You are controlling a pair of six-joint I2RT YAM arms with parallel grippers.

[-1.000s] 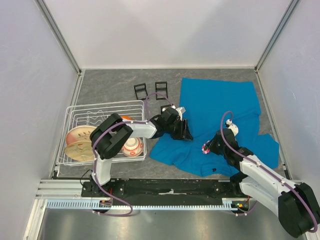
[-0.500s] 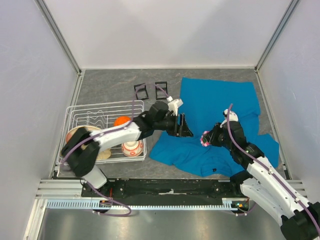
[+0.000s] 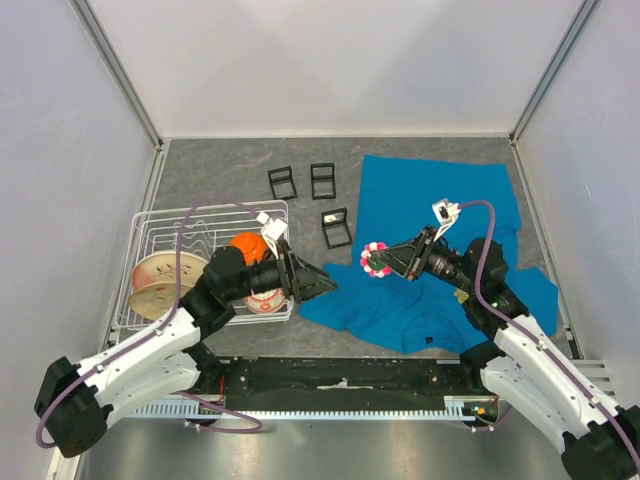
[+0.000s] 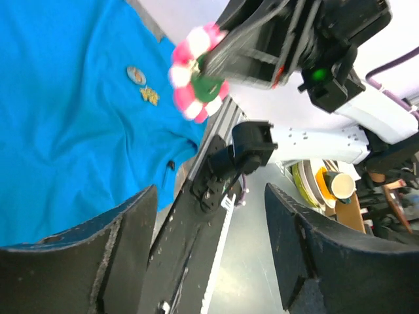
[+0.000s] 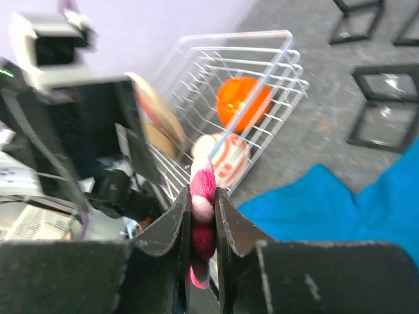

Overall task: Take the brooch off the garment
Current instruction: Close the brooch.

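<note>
**Top external view.** The brooch (image 3: 375, 259), a pink-and-white flower, was pinched in the closed fingers of the right gripper (image 3: 386, 262). It hung over the left edge of the garment (image 3: 440, 200), which lay spread on the right half of the table (image 3: 220, 160). The right arm reached from its near-right base toward the left, with the wrist roughly level. The left gripper (image 3: 318, 284) pointed right at the garment's near-left corner, just right of the wire rack (image 3: 150, 225).

**Left wrist view.** Here the left fingers (image 4: 124, 255) stood wide apart with nothing between them. The brooch (image 4: 194, 72) appeared lifted clear of the cloth, though any pin behind it could not be made out. Two small badges (image 4: 143, 85) sat on the garment (image 4: 65, 118) beneath.

**Right wrist view.** The brooch (image 5: 201, 196) was seen edge-on, squeezed between the two pads (image 5: 167, 226). The rack with an orange bowl (image 5: 243, 103) lay beyond it, to the left.

**Handling.** The brooch was judged light, with soft petals that give under pressure, so a grip across its rim suited it. The garment was judged limp and would likely trail upward if a pin caught.
</note>
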